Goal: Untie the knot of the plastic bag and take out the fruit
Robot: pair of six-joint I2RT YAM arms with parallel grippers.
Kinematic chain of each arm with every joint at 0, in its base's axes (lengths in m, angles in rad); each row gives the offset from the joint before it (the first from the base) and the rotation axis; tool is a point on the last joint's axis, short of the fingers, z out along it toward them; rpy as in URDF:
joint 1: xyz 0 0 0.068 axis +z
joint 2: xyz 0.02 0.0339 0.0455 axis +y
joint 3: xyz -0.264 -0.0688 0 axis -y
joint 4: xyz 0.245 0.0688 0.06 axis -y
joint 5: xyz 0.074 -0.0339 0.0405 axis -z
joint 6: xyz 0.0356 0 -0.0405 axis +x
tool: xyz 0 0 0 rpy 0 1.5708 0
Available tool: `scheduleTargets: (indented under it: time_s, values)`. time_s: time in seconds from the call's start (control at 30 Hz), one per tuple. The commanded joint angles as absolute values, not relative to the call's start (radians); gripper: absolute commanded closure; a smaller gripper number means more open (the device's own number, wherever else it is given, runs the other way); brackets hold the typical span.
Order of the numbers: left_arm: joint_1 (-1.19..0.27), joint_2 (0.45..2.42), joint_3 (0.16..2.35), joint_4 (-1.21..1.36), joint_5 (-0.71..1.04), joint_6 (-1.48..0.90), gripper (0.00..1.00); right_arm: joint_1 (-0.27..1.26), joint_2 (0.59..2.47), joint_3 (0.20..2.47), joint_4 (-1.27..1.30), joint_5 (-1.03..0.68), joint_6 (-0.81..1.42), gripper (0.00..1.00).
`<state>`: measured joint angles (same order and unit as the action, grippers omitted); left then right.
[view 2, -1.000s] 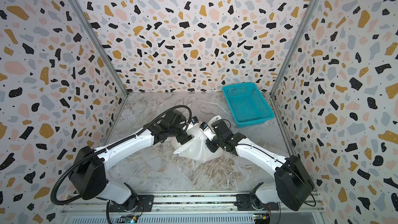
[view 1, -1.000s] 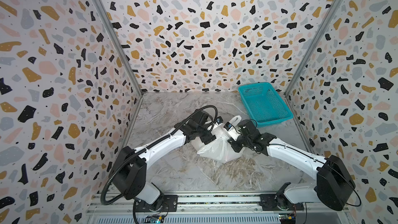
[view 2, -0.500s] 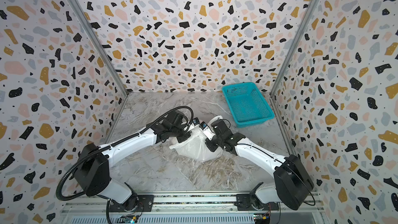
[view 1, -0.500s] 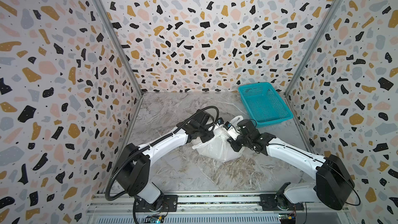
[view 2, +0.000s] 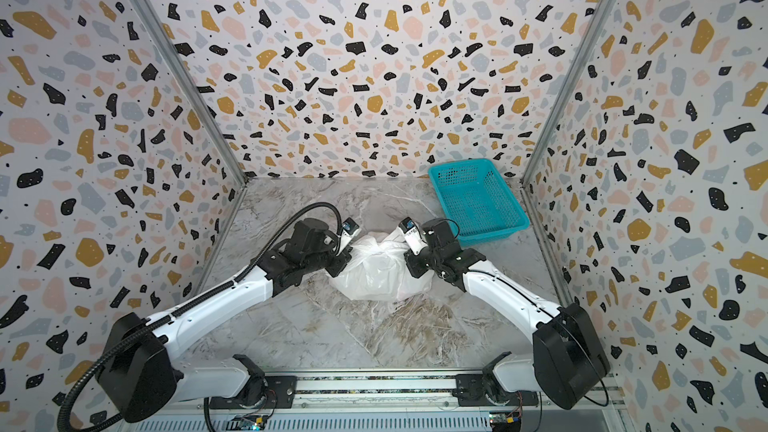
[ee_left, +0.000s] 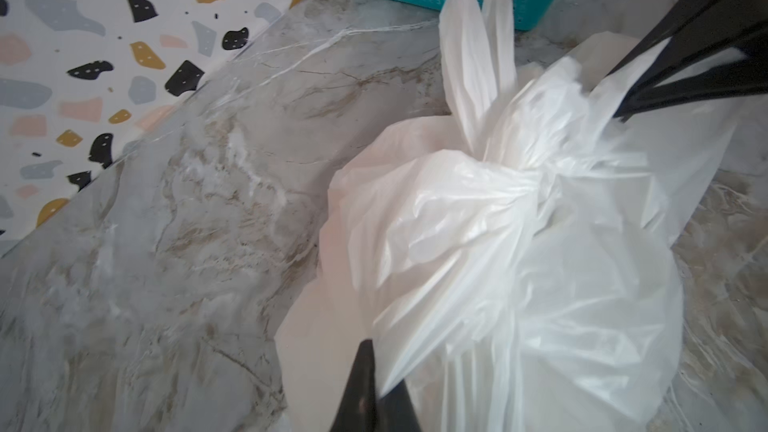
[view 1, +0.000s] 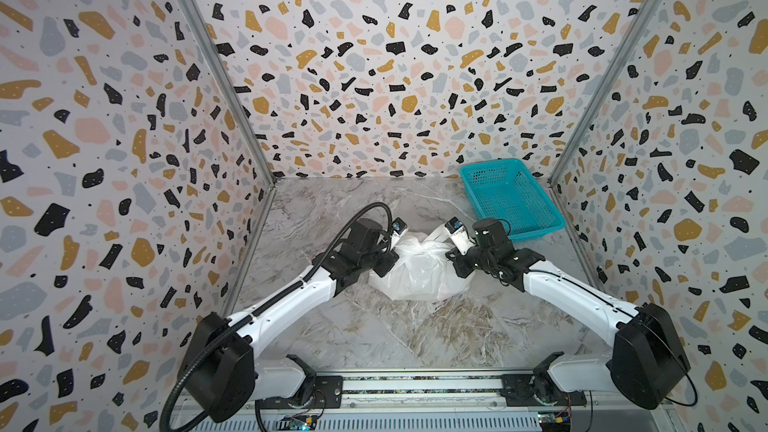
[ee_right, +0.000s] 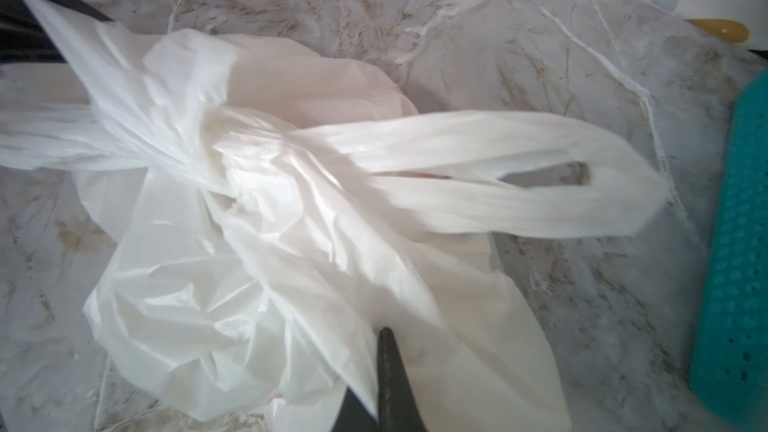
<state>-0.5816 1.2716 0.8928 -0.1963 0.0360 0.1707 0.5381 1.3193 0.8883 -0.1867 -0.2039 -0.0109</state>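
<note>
The white plastic bag (view 1: pixel 419 276) (view 2: pixel 376 276) lies mid-table between both arms. Its knot (ee_left: pixel 536 189) (ee_right: pixel 245 147) is tied on top, and one handle loop (ee_left: pixel 465 68) (ee_right: pixel 498 139) sticks out toward the basket. My left gripper (ee_left: pixel 376 361) (view 1: pixel 392 249) is shut on a fold of plastic at the bag's left side. On the bag's right side, my right gripper (ee_right: pixel 380 351) (view 1: pixel 451 249) is shut on bag plastic next to the knot. The film is stretched between them. The fruit is hidden inside the bag.
A teal mesh basket (view 1: pixel 511 205) (view 2: pixel 478 201) stands at the back right, just behind the right gripper and close to the handle loop. Patterned walls close in the left, back and right sides. The arm bases sit along the front rail.
My left gripper has shut on the bag's left side. The bag has been drawn out wider between the two grippers. The right gripper keeps its hold.
</note>
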Motion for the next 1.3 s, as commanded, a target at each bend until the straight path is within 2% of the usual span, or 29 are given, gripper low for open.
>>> scheduleTargets:
  time_s: [0.0, 0.2, 0.3, 0.37, 0.43, 0.57, 0.6, 0.8, 0.97, 1.03, 1.1, 1.2, 1.27]
  values:
    - [-0.546, 1.210, 0.841, -0.126, -0.053, 0.050, 1.00, 0.468, 1.262, 0.845, -0.210, -0.198, 0.097, 1.00]
    - [-0.503, 1.128, 0.756, -0.095, -0.071, -0.024, 1.00, 0.347, 1.233, 0.794, -0.222, -0.259, 0.174, 1.00]
    - [-0.502, 1.125, 0.749, -0.083, -0.019, -0.021, 1.00, 0.331, 1.237, 0.807, -0.241, -0.290, 0.154, 1.00]
    - [-0.505, 1.129, 0.759, -0.079, 0.020, -0.008, 1.00, 0.334, 1.232, 0.831, -0.260, -0.317, 0.127, 0.83]
    - [-0.519, 1.126, 0.770, -0.068, 0.028, 0.006, 1.00, 0.345, 1.211, 0.860, -0.276, -0.321, 0.103, 0.58]
    - [-0.543, 1.111, 0.799, -0.061, 0.038, 0.045, 1.00, 0.419, 1.159, 0.923, -0.308, -0.251, 0.035, 0.33]
    - [-0.547, 1.109, 0.808, -0.064, 0.040, 0.052, 1.00, 0.447, 1.154, 0.937, -0.313, -0.229, 0.014, 0.29]
    - [-0.552, 1.104, 0.828, -0.078, 0.040, 0.085, 1.00, 0.567, 1.204, 0.990, -0.291, -0.074, -0.070, 0.22]
    - [-0.552, 1.101, 0.828, -0.080, 0.052, 0.097, 1.00, 0.578, 1.309, 1.046, -0.225, -0.019, -0.108, 0.21]
    - [-0.552, 1.102, 0.824, -0.078, 0.052, 0.102, 1.00, 0.578, 1.349, 1.068, -0.197, 0.002, -0.124, 0.25]
    - [-0.552, 1.101, 0.817, -0.075, 0.052, 0.103, 1.00, 0.577, 1.384, 1.089, -0.170, 0.006, -0.142, 0.35]
    - [-0.552, 1.098, 0.812, -0.075, 0.044, 0.104, 1.00, 0.569, 1.409, 1.117, -0.172, -0.003, -0.155, 0.64]
    - [-0.553, 1.095, 0.806, -0.078, 0.027, 0.106, 1.00, 0.554, 1.404, 1.128, -0.185, -0.031, -0.156, 0.76]
